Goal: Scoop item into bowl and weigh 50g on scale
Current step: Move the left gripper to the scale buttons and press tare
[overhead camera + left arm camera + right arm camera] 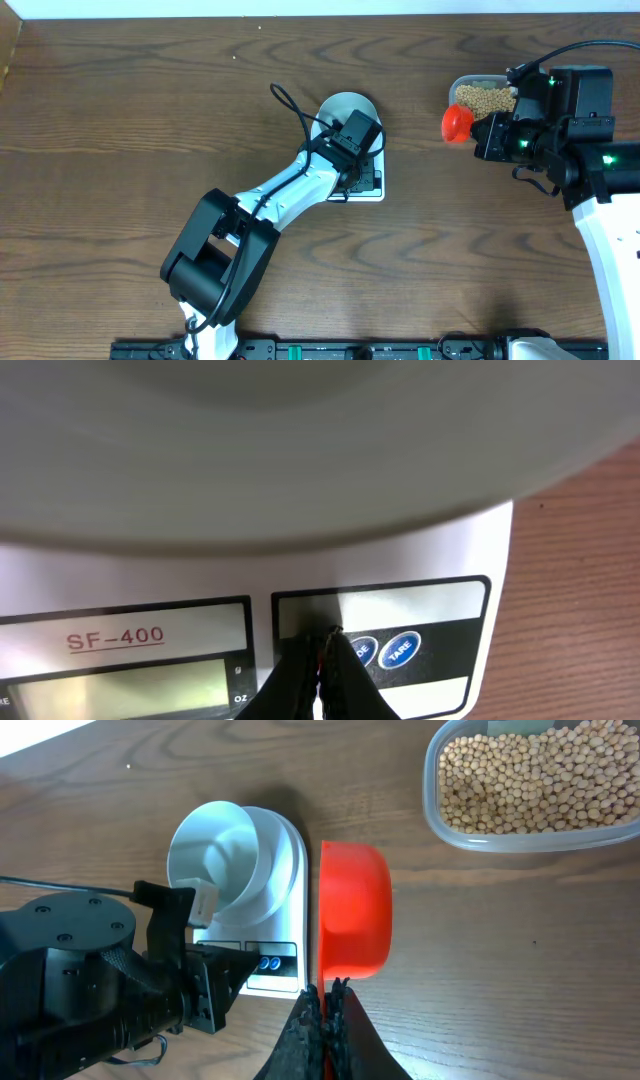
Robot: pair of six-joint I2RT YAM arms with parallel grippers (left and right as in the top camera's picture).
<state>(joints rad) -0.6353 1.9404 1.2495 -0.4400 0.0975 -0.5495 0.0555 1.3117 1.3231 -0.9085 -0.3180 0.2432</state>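
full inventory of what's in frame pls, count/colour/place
beans: many, tan-yellow, in the tub at the table's far right
tub: one, clear plastic, far right of the table
bowl: one, pale bluish-white, sitting on the scale, no beans visible inside
scale: one, white with blue buttons, middle of the table
scoop: one, red, held between the scale and the tub
table: one, dark brown wood, under everything
left gripper: one, black, fingers shut, tips at the scale's button panel
right gripper: one, black, shut on the scoop
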